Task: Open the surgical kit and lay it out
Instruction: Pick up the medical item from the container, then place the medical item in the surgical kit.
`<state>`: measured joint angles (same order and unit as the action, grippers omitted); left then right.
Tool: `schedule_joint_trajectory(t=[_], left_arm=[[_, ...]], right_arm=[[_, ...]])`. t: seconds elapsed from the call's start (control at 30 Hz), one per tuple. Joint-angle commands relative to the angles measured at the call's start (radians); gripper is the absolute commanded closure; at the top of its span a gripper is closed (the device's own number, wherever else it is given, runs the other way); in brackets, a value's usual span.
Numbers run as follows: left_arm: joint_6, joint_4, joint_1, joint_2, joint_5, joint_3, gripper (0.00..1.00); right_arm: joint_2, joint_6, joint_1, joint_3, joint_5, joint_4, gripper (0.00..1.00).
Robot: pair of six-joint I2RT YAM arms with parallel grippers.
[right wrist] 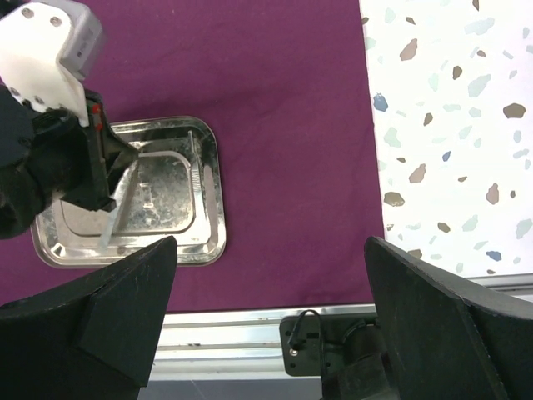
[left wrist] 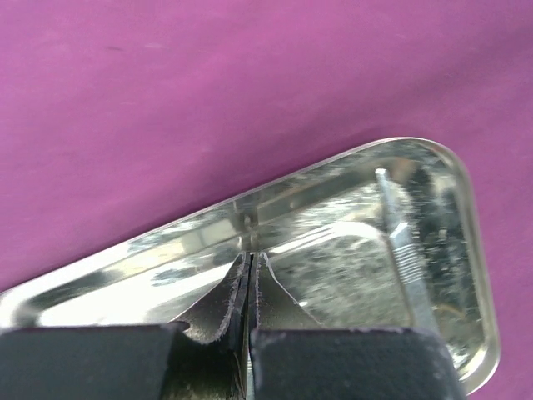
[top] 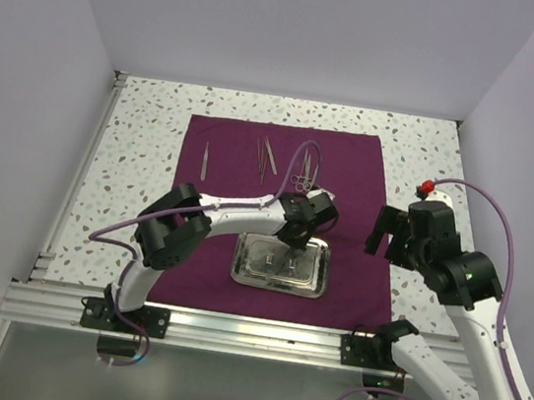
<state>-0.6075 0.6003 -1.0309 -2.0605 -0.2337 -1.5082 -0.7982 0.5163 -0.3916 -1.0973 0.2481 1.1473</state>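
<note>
A speckled white tabletop (top: 147,133) sits between plain pale walls (top: 301,26). An aluminium rail (top: 229,329) runs along its near edge — a small red knob (top: 430,188) stands towards the right.

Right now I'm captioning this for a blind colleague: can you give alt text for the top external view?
The left claw reaches down into a steel tray on a spread purple cloth. Silver instruments lie in a row beyond it; the right claw hovers open at the cloth's right edge.

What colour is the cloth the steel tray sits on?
The cloth under the tray is plain dark purple-maroon, seen best in the right wrist view.
</note>
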Motion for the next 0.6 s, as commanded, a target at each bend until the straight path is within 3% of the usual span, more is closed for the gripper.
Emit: schedule_joint_trajectory(t=[0.0, 0.27, 0.57], left_arm=[[0.043, 0.133, 0.049, 0.088, 0.01, -0.073, 1.0], [0.126, 0.207, 0.222, 0.218, -0.024, -0.119, 1.0], [0.304, 0.036, 0.561, 0.185, -0.007, -0.07, 1.0]], right_arm=[[-0.002, 0.007, 0.002, -0.003, 0.003, -0.041, 0.02], [-0.033, 0.002, 0.002, -0.021, 0.0, -0.066, 0.02], [-0.068, -0.013, 0.002, -0.055, 0.008, -0.063, 0.02]])
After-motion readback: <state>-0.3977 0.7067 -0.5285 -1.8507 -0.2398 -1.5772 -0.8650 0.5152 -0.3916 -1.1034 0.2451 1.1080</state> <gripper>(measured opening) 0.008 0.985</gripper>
